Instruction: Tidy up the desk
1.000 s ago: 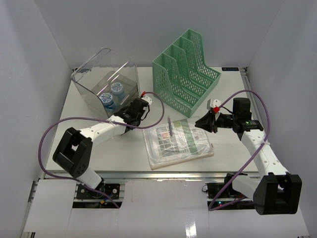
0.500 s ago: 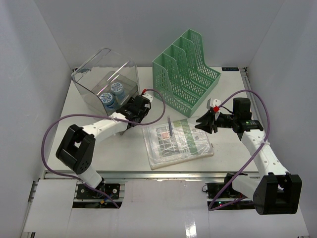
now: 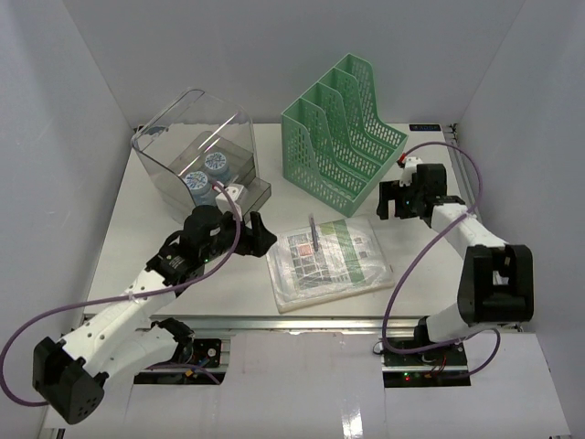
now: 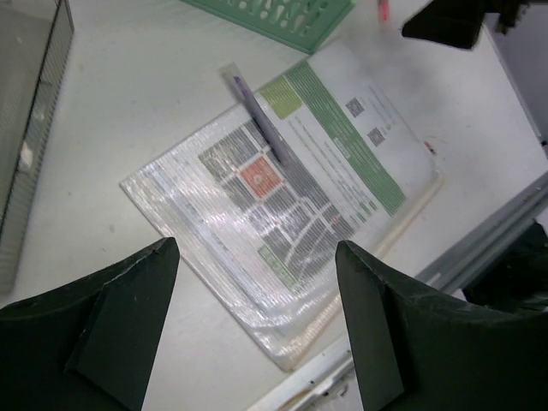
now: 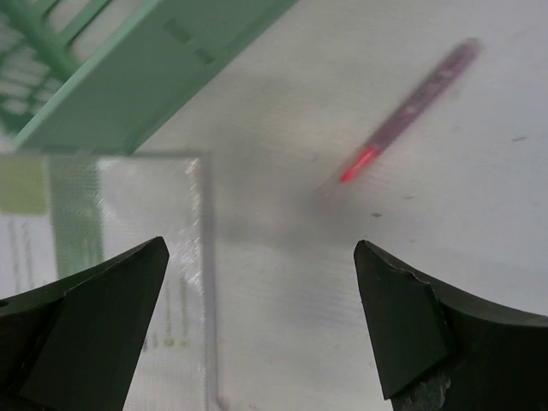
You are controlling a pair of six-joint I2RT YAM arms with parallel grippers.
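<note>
My left claw (image 3: pixel 257 232) is spread wide with nothing in it, hanging over the plastic-sleeved papers (image 4: pixel 282 188). My right claw (image 5: pixel 261 248) is just as wide and just as empty, hovering above bare surface at the sleeve's corner. Beyond it lies a blurred purplish stick (image 5: pixel 415 98) with a red tip, which I cannot name.

The tabletop (image 3: pixel 228 285) fills the enclosure floor under both arms. I'd put the tidying at roughly midway. The sleeved papers lie flat at its centre, skewed, with a pen (image 3: pixel 313 233) resting across their top. Neither is put away, and both look like the work left.

At about 1 o'clock stands the green mesh file rack (image 3: pixel 343 137). Its slots look empty from above, so I judge the papers belong there. At about 10 o'clock sits the clear bin (image 3: pixel 164 151), holding two blue-topped round containers (image 3: pixel 207 174) side by side.
</note>
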